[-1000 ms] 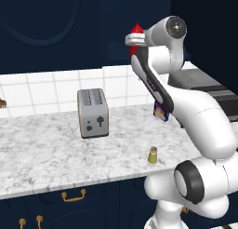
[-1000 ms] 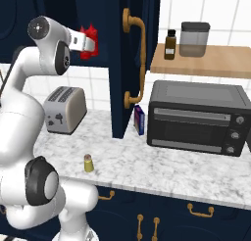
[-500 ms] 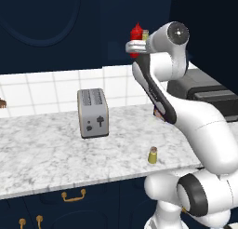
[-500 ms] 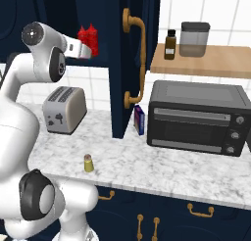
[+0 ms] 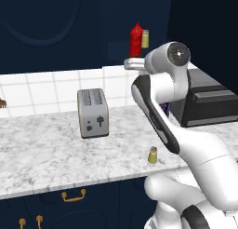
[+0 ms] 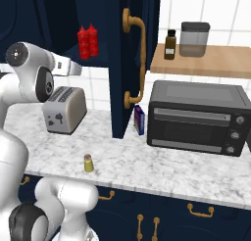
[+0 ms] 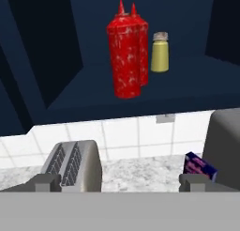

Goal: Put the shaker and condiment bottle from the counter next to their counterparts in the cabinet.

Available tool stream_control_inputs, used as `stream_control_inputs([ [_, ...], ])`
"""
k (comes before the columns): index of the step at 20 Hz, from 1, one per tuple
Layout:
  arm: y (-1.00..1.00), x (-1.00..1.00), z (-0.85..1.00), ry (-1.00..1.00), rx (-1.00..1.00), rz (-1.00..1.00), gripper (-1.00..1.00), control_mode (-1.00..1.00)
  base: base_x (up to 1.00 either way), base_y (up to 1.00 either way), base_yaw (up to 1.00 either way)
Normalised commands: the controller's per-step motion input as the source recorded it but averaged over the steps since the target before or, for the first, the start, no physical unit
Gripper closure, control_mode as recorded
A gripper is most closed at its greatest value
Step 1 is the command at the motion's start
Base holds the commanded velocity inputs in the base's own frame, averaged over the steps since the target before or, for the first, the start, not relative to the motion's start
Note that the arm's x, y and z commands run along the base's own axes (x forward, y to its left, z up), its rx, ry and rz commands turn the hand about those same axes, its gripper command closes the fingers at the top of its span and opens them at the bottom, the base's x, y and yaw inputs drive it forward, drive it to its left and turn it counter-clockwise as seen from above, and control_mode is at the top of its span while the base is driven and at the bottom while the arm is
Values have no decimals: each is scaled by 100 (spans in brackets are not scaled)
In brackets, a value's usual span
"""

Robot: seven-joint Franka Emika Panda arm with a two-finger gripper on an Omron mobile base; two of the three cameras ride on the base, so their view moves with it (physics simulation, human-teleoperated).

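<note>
On the cabinet's navy shelf [image 7: 93, 103] two red squeeze bottles stand touching. The nearer one is the condiment bottle [image 7: 123, 56] [image 6: 83, 42]; its twin [image 7: 142, 47] [image 6: 92, 39] is right behind it. In the left base view they overlap as one red shape [image 5: 135, 41]. Beside them is the pale yellow shaker [image 7: 160, 52] [image 5: 145, 38]. My gripper [image 7: 120, 182] [image 5: 128, 63] [image 6: 74, 69] is open and empty, below and in front of the shelf. The olive shaker [image 5: 152, 155] [image 6: 88, 163] stands upright near the counter's [image 5: 46, 153] front edge.
A toaster [image 5: 93, 112] [image 6: 63, 109] sits on the counter under my hand. The open cabinet door [image 6: 132, 63] with its brass handle hangs to the right. Past it are a blue box [image 6: 139, 120], a black toaster oven [image 6: 196, 117] and a wooden shelf [image 6: 201, 61] with jars.
My gripper carried the red bottle up to the shelf, let it go beside its twin, and has drawn back and down, open.
</note>
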Motion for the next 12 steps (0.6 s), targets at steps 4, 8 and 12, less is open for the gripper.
stream_control_inputs([
  [4,37,-57,-60,0,-4,0,-100,-100,0,0,0],
  [8,29,-71,-87,-5,-9,0,-100,-100,0,0,0],
  [12,12,-49,-86,-16,-5,0,-100,-100,0,0,0],
])
